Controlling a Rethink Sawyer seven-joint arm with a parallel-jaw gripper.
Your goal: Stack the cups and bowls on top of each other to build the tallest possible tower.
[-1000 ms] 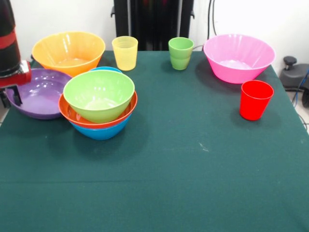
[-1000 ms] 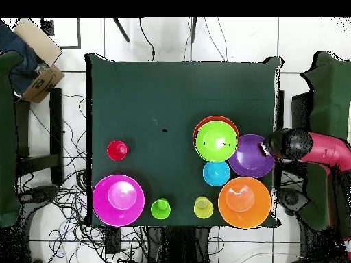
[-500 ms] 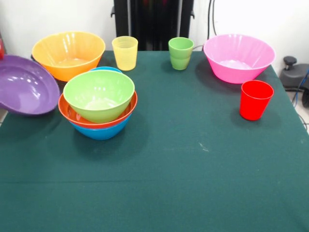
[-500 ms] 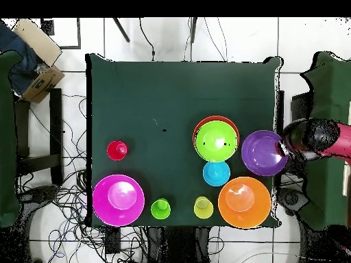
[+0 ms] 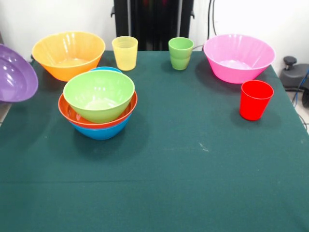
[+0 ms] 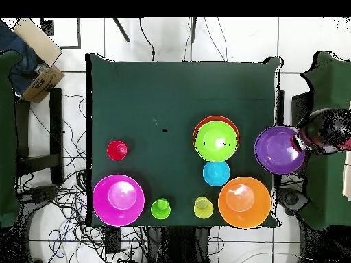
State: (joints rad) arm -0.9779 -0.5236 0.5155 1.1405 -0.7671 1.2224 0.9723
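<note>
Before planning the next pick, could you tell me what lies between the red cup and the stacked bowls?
Nothing: in the front view, only bare green cloth separates the red cup from the stacked bowls; the overhead view agrees.

Glossy plastic bowls and cups on matt green cloth

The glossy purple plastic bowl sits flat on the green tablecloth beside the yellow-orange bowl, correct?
No. The glossy purple plastic bowl is lifted and tilted at the table's edge, not flat on the green tablecloth; the front view shows this. It is beside the yellow-orange bowl.
</note>
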